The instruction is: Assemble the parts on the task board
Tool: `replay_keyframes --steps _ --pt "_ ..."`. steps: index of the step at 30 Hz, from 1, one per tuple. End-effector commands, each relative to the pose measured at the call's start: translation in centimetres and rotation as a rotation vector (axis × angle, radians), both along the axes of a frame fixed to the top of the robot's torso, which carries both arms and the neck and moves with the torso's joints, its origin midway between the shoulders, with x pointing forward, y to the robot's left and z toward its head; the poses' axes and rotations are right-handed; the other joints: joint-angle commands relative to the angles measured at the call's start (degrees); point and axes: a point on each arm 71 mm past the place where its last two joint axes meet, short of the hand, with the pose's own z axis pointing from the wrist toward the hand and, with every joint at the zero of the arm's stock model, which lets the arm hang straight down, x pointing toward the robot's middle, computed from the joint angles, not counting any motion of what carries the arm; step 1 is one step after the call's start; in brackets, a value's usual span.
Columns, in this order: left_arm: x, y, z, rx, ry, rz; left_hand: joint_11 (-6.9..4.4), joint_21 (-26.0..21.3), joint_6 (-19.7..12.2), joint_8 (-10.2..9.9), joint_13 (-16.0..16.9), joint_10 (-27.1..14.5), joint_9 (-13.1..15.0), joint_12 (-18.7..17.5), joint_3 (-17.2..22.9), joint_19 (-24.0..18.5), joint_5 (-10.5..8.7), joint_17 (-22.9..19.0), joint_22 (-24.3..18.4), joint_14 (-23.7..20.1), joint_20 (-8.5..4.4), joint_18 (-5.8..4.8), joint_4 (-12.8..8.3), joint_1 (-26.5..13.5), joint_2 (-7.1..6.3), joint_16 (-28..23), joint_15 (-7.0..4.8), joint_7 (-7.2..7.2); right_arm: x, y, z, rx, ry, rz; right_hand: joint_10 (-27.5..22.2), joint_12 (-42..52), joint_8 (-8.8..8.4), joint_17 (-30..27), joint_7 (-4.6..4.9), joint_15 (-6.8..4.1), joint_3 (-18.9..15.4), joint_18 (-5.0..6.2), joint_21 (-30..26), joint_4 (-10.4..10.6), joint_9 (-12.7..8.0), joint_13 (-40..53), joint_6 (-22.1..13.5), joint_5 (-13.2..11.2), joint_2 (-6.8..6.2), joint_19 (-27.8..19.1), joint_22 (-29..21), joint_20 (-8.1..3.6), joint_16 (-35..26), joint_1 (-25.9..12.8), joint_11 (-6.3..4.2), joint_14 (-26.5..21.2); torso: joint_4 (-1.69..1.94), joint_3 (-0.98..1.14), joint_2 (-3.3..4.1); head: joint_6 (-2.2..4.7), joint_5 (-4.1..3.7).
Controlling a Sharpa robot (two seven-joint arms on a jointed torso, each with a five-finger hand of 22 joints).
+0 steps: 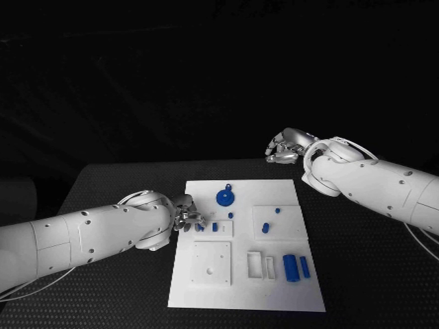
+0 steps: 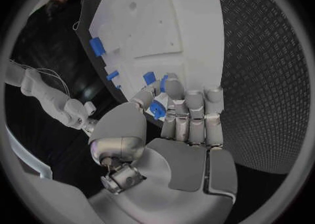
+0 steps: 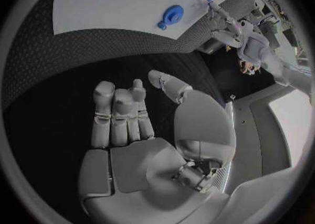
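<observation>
In the head view, the white task board (image 1: 247,243) was seen in the middle of the black table (image 1: 111,178). On it, eight blue parts could be counted besides the one in the left hand, though the smallest were hard to separate: a round disc (image 1: 226,199) near the far edge with a small peg (image 1: 228,186) just beyond it, a tiny piece (image 1: 230,215) beside the disc, a short piece (image 1: 215,226) near the left side, an oblong piece (image 1: 264,227) with a small one (image 1: 277,209) near it in a raised square, and two bars (image 1: 295,266) lying side by side towards the near edge. The left hand (image 1: 185,216) was held at the board's left edge, fingers curled over it. The right hand (image 1: 284,147) was kept well apart, beyond the board's far right corner.

In the left wrist view, the left hand (image 2: 174,119) was shown with its fingers bent in and a small blue part (image 2: 157,110) pinched between thumb and finger, just above the board (image 2: 164,19). The step in hand was judged to be the holding of that part still at the slotted white block; the next move would call for it to be lined up over a matching recess and pressed down straight.

In the right wrist view, the right hand (image 3: 141,124) was seen holding nothing, its fingers loosely apart and half extended above the bare table, with the disc (image 3: 174,13) far off on the board.
</observation>
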Motion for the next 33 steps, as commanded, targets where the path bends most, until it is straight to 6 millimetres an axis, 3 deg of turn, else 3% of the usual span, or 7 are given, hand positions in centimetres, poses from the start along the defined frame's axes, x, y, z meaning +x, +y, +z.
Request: replay_keyframes --steps 1,33 --pt "-0.09 -0.3 -0.16 0.006 0.005 -0.011 -2.17 0.2 2.3 0.2 0.1 1.9 0.0 0.3 0.0 0.4 0.26 0.1 1.2 3.4 -7.28 0.91 0.4 0.0 0.72 0.2 -4.58 -1.88 -0.04 0.16 -0.04 -0.005 0.006 0.013 -0.4 0.3 -0.28 0.1 0.59 -0.05 -0.3 1.4 -0.3 -0.1 0.1 -0.1 0.0 0.3 0.1 0.0 1.0 -0.32 -0.2 -0.3 0.0 -0.5 0.01 0.0 -0.01 -0.03 -0.01" --pt "-0.07 0.0 -0.74 0.061 0.0 -0.032 -2.17 0.3 2.2 0.2 0.2 1.6 -0.1 0.4 0.2 0.2 0.23 0.1 1.2 3.3 -7.32 0.97 0.2 0.2 0.77 0.2 -4.58 -1.88 -0.05 0.09 -0.09 -0.006 0.009 0.013 -0.4 0.3 -0.28 0.1 0.59 -0.05 -0.3 1.4 -0.3 -0.1 0.1 -0.1 0.0 0.5 0.15 0.1 1.0 -0.32 -0.2 -0.4 0.0 -0.5 0.02 -0.02 -0.02 -0.21 -0.26"
